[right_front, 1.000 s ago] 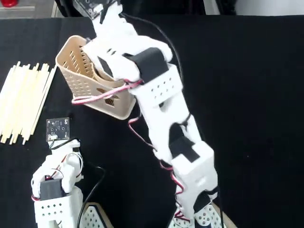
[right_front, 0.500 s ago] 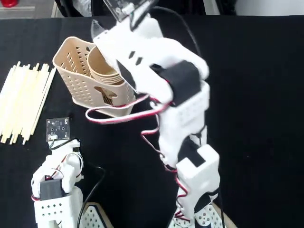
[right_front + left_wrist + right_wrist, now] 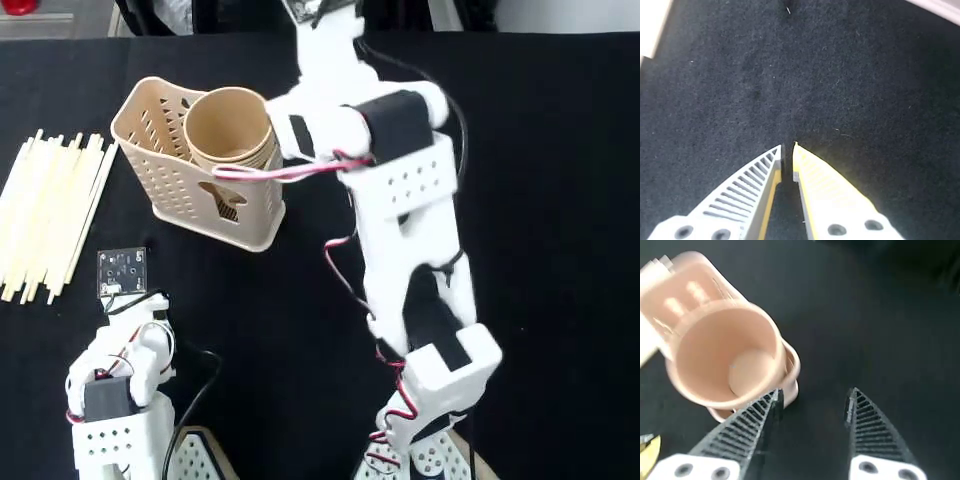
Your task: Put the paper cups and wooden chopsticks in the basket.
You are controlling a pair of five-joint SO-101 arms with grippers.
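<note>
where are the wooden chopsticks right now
In the high view the wooden chopsticks lie side by side on the black table at the left, apart from the basket.

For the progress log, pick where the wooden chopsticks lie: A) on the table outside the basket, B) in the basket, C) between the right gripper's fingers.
A: the chopsticks lie bundled on the black table, apart from the basket, which holds the paper cups.

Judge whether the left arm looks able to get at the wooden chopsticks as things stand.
Probably yes. The wooden chopsticks lie bare on the cloth on that arm's side, the basket stands clear of them, and nothing lies between. The left gripper is shut and must open first.
</note>
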